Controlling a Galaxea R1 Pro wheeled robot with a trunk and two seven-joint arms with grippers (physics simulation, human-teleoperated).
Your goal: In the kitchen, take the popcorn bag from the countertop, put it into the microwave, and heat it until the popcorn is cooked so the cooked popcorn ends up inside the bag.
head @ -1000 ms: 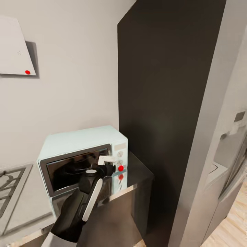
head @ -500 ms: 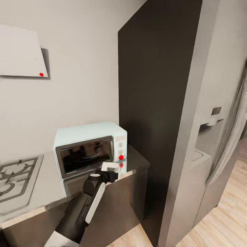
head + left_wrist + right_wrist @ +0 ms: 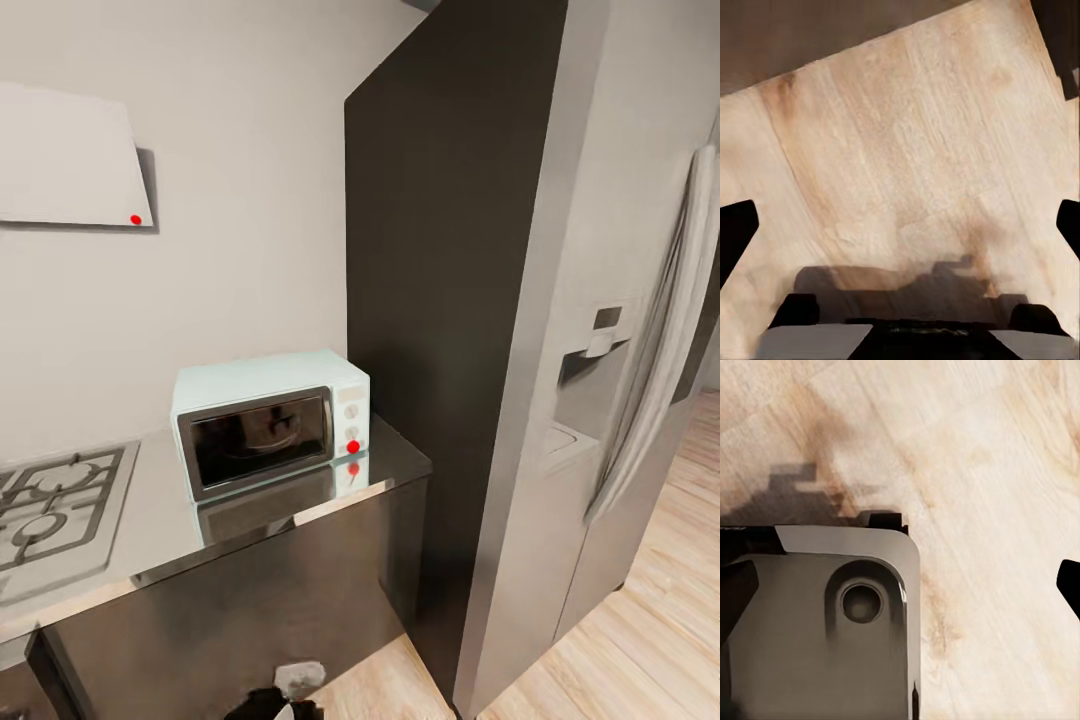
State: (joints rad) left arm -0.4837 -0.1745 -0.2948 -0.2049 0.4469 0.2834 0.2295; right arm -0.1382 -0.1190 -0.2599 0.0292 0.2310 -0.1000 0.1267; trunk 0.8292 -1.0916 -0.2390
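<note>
- Left gripper points down at wood floor, fingers spread wide, empty.
- Right gripper, also wide and empty, hangs over the grey robot base.
- Head view: microwave, door shut, faces the room on the countertop, hob beside it, dark panel on the right.
</note>
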